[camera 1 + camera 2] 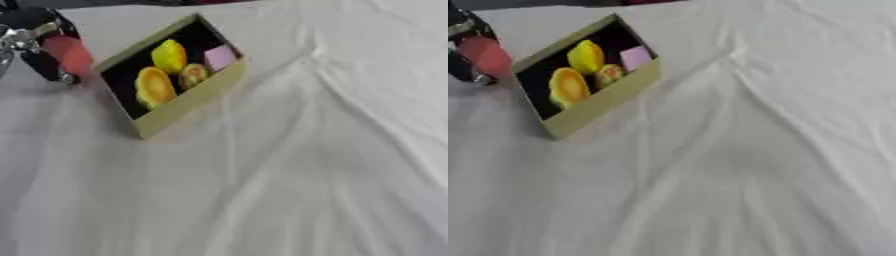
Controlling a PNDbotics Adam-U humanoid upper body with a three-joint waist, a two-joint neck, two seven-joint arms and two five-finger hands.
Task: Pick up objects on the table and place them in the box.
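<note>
Bright, even light; both views blurred, shadows faint.

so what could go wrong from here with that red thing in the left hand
1. The left hand holds a red object just outside the box, beyond its left wall; released there, it would likely land on the white cloth instead of inside.
2. The box already holds a yellow fruit, an orange one, a smaller mottled one and a pale pink block, so the red object may land on them and roll.
</note>
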